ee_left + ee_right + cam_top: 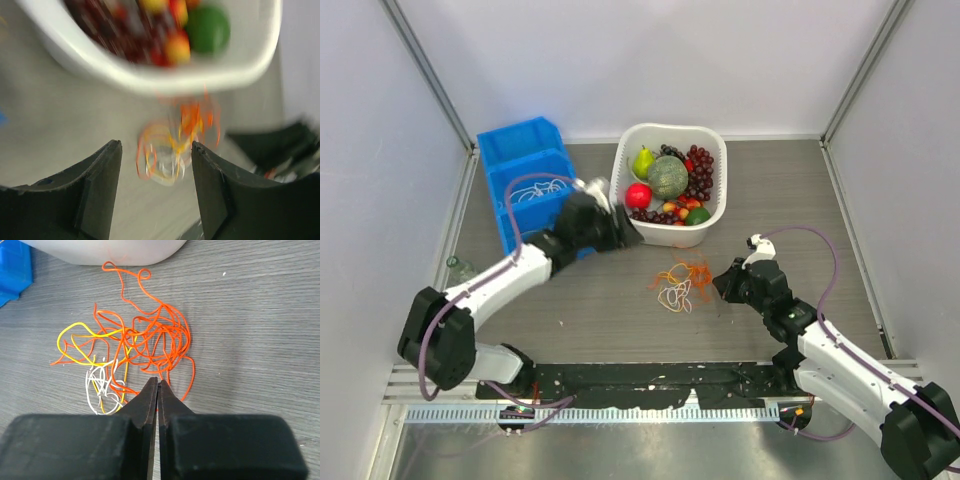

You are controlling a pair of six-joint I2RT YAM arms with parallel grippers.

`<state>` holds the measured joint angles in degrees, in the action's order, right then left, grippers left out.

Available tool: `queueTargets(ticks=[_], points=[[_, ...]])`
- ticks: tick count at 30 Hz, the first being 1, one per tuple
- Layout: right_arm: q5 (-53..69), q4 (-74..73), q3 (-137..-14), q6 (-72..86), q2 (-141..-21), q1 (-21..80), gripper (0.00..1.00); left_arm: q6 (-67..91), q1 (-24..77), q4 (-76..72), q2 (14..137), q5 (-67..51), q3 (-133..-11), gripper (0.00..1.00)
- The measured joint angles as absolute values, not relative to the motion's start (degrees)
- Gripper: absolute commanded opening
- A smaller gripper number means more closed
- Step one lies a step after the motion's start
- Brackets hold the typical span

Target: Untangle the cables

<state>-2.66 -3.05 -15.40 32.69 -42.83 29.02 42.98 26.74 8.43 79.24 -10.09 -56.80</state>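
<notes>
With right claw (158, 382) pinched shut at cables (145, 340) near bowl (672, 237), left claw (156, 146) gaping empty: draw one strand slowly bowl-away, pin the rest.

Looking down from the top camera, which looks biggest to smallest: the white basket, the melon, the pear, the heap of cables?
1. white basket
2. cables, counting the whole loose heap, though the strands themselves are very thin
3. melon
4. pear
</notes>
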Motion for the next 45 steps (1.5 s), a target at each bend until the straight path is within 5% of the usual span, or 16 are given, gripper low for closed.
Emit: queueTargets(ticks=[6,13,17,24,27,37,45], points=[[0.71,-2.2,-15.11,31.62,-42.37,29.02,0.34,37.01,44.07,5.82,77.58,-10.02,-42.72,0.65],[4.12,-0.47,-15.09,31.24,-43.13,29.02,0.34,30.87,47.51,4.64,86.41,-5.56,-46.11,0.66],[4.86,-0.45,-15.09,31.14,-43.77,29.02,0.35,28.14,48.36,4.78,93.49,-4.36,-50.33,0.52],[5.93,-0.08,-15.09,30.68,-43.92,29.54,0.5,26.13,49.28,6.48,97.01,-2.35,-52.8,0.0],[6.13,0.51,-15.09,30.0,-45.04,30.92,0.62,25.54,50.02,8.19,96.44,-2.39,-53.67,0.0],[-1.43,2.66,-22.0,27.94,-55.35,47.11,0.6,25.65,51.77,17.8,78.87,-8.27,-55.72,0.0],[-9.39,11.66,-27.11,30.63,-67.33,47.92,0.36,27.44,51.79,21.52,70.0,-18.74,-67.29,0.0]])
